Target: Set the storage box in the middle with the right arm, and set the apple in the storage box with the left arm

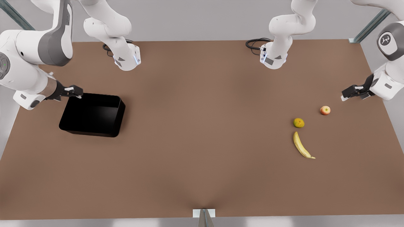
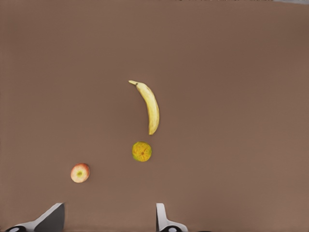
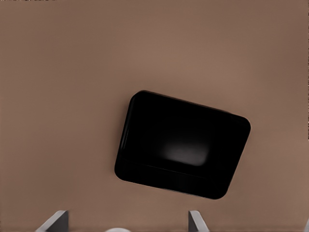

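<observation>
The storage box (image 1: 92,115) is a glossy black bin standing on the brown table at the front view's left; it is empty (image 3: 183,145). My right gripper (image 1: 75,92) hovers open at the box's far left corner, and its fingers (image 3: 58,220) are wide apart with nothing between them. The apple (image 1: 325,110), red and yellow, lies at the front view's right (image 2: 80,173). My left gripper (image 1: 347,94) hangs open above the table just beyond the apple, holding nothing, with its fingertips (image 2: 161,215) spread.
A greenish-yellow citrus fruit (image 1: 298,122) and a banana (image 1: 302,145) lie close to the apple, toward the table's front. White arm links (image 1: 126,56) (image 1: 274,55) hang over the table's far edge. A small bracket (image 1: 204,213) sits at the near edge.
</observation>
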